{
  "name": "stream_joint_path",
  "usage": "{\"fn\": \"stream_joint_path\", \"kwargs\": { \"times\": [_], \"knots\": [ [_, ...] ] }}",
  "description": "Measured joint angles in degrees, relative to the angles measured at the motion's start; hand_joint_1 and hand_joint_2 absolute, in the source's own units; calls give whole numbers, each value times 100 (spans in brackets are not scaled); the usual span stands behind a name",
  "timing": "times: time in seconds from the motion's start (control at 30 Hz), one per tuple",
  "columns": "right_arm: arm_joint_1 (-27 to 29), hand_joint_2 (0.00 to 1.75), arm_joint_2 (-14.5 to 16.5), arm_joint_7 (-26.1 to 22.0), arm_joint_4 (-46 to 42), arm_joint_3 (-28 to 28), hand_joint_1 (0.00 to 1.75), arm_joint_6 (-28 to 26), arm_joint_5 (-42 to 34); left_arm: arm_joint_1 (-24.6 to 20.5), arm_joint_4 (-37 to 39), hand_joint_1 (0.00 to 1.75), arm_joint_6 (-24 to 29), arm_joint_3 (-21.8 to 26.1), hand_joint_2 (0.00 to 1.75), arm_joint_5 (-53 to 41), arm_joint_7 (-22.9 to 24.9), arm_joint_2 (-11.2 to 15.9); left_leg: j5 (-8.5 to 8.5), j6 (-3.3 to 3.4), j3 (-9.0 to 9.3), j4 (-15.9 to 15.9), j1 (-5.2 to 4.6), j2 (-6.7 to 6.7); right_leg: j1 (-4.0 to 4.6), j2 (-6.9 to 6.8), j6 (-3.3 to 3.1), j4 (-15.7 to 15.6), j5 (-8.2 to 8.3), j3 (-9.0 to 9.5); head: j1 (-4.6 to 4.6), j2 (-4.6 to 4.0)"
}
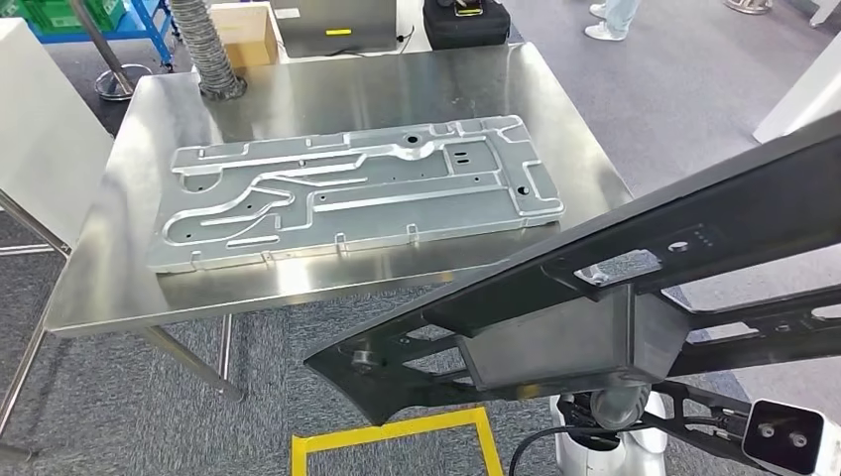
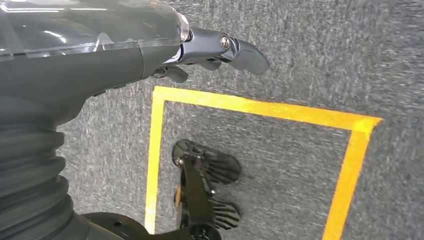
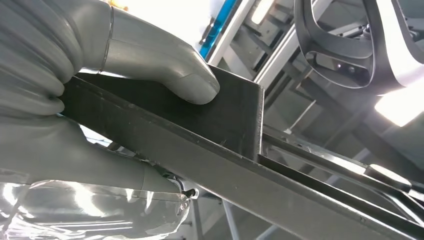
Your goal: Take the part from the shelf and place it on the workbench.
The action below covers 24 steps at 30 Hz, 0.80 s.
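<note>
Right robot hand [image 3: 125,100] gripping black part [image 1: 615,288]

A steel workbench [image 1: 119,268] on grey carpet [image 1: 129,416] carries one flat silver ribbed plate [image 1: 357,193], lying lengthwise across its middle from nine o'clock toward three o'clock.

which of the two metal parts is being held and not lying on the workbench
The black frame part, gripped by the right hand. The silver plate lies flat on the workbench.
</note>
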Motion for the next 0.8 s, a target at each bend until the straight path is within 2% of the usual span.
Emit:
{"fn": "stream_joint_path", "kwargs": {
  "times": [0.03,0.1,0.17,0.2,0.27,0.3,0.33,0.37,0.43,0.47,0.53,0.57,0.63,0.67,0.7,0.77,0.8],
  "knots": [
    [-5,175,0,0,3,0,175,-11,-2,0,1,0,0,1,175,4,0,-4,-10,-37,13,16,-7,3,11,1,-33,-41,-43,8,0,0],
    [-11,175,0,0,4,1,175,-22,-5,1,1,0,-1,2,175,4,-1,-3,-31,-107,60,61,-12,10,-11,2,-97,-102,-8,90,1,0],
    [-27,175,0,0,4,2,175,-21,-8,-8,1,0,-5,1,175,4,-3,-8,-138,-154,-18,334,-5,12,-37,-4,-160,-138,-30,207,-2,0],
    [-34,175,0,0,4,3,175,-19,-9,-14,1,0,-7,0,175,3,-3,-10,-261,-172,-174,629,6,13,-42,-8,-181,-149,-50,247,-2,0],
    [-39,175,0,0,8,4,175,-19,-9,-6,2,0,-7,0,175,3,-3,-10,-533,-210,-620,1353,21,12,-36,-5,-207,-150,-107,296,-3,0],
    [-37,175,0,0,9,4,175,-19,-9,4,2,0,-5,1,175,4,-2,-8,-608,-225,-808,1601,25,13,-33,0,-209,-150,-135,321,-3,0],
    [-34,175,0,0,11,4,175,-19,-10,14,2,0,-5,1,175,6,-2,-7,-566,-234,-907,1650,27,13,-33,8,-206,-150,-169,359,-3,0],
    [-34,175,0,0,12,3,175,-19,-12,20,2,0,-5,2,175,10,-2,-6,-402,-238,-907,1492,30,14,-34,14,-197,-149,-207,410,-3,0],
    [-46,175,0,0,13,3,175,-21,-26,23,2,0,-5,2,175,19,-2,-3,128,-227,-680,754,32,18,-38,17,-166,-151,-298,535,-2,0],
    [-62,175,0,0,14,3,175,-26,-34,20,2,0,-4,2,175,22,-2,-1,250,-208,-573,419,20,24,-36,17,-142,-149,-338,585,-2,0],
    [-100,175,-1,1,18,3,175,-49,-54,12,1,0,-4,2,175,28,-1,1,280,-128,-457,114,-14,42,-28,19,-75,-148,-410,629,-2,0],
    [-118,175,-3,1,20,2,175,-59,-64,13,1,0,-4,2,175,34,-2,2,234,-82,-448,94,-29,47,-23,20,-39,-150,-438,644,-2,0],
    [-151,175,-7,1,13,1,175,-64,-84,23,1,0,-7,3,175,50,-8,-1,297,3,-398,65,-13,43,-23,13,32,-117,-510,669,-2,0],
    [-173,175,-9,1,5,-2,175,-59,-92,21,2,0,-10,4,175,58,-14,-3,288,36,-375,50,-3,41,-28,11,67,-6,-571,626,-1,0],
    [-197,175,-12,-1,-3,-7,175,-53,-100,15,2,0,-14,4,175,67,-20,-5,279,66,-352,33,7,40,-35,10,100,222,-672,506,-1,0],
    [-228,175,-19,-1,-11,-38,175,-50,-116,7,2,0,-20,6,175,81,-37,-7,231,108,-310,26,6,41,-56,8,144,978,-929,38,-2,0],
    [-234,175,-25,-1,-11,-62,175,-51,-125,8,2,0,-22,8,175,85,-45,-7,197,117,-279,27,4,38,-61,8,154,1338,-997,-220,-2,0]
  ]
}}
